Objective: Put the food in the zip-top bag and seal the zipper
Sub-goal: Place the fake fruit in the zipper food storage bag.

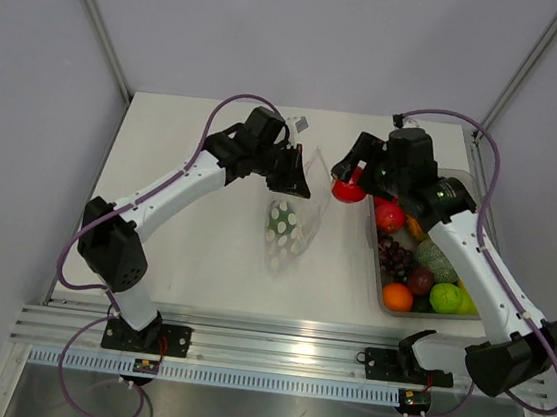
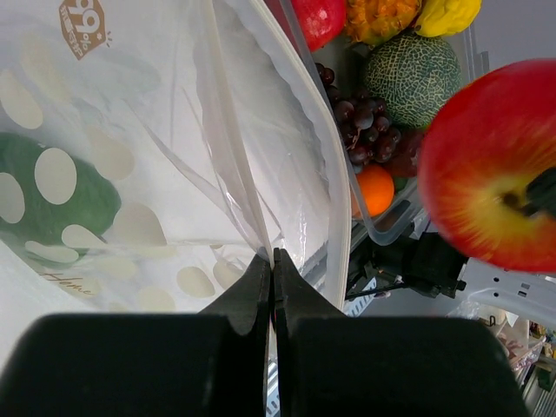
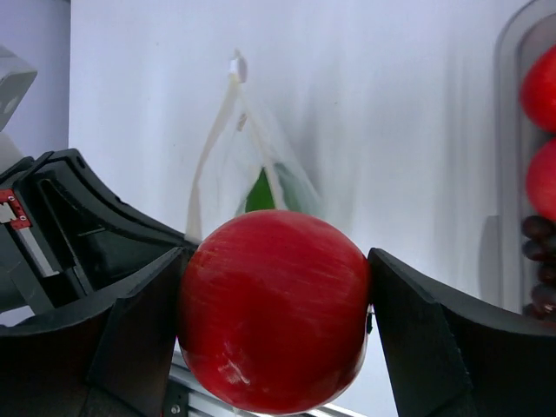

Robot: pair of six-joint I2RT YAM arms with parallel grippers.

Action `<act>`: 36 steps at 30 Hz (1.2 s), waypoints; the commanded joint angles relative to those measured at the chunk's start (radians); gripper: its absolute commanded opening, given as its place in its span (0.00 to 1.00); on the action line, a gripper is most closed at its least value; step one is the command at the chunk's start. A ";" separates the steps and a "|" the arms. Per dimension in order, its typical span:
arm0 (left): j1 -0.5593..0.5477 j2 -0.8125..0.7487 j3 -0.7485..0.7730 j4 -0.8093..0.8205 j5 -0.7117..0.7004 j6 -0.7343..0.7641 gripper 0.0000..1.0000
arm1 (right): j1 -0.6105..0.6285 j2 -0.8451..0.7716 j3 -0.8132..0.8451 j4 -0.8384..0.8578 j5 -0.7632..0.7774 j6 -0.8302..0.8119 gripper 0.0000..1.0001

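Note:
The clear dotted zip-top bag (image 1: 292, 225) hangs mid-table with its mouth held up. A green food piece (image 1: 281, 221) lies inside; it also shows in the left wrist view (image 2: 52, 187). My left gripper (image 1: 297, 175) is shut on the bag's upper edge (image 2: 261, 234), the jaws pinching the plastic. My right gripper (image 1: 350, 181) is shut on a red apple (image 1: 348, 188), held above the table between the bag and the tray. The apple fills the right wrist view (image 3: 274, 308) and shows in the left wrist view (image 2: 499, 169). The zipper strip (image 2: 300, 113) runs along the open mouth.
A clear rectangular tray (image 1: 378, 290) at the right holds more toy food: a red fruit (image 1: 389, 215), purple grapes (image 1: 394, 254), a green melon (image 1: 436, 259), an orange (image 1: 397, 297) and green and yellow pieces. The table's near edge has a metal rail (image 1: 273, 349).

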 commanded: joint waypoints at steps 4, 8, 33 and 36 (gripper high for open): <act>-0.004 -0.020 0.026 0.021 0.018 0.024 0.00 | 0.110 0.116 0.096 0.084 0.007 0.050 0.66; -0.005 -0.022 0.028 0.027 0.029 0.021 0.00 | 0.124 0.183 0.069 0.116 -0.007 0.072 0.66; -0.004 -0.032 0.052 0.054 0.067 0.006 0.00 | 0.124 0.255 -0.001 0.094 0.070 0.072 0.99; -0.002 -0.029 0.051 0.060 0.072 0.001 0.00 | 0.124 0.243 0.001 0.084 0.070 0.070 0.99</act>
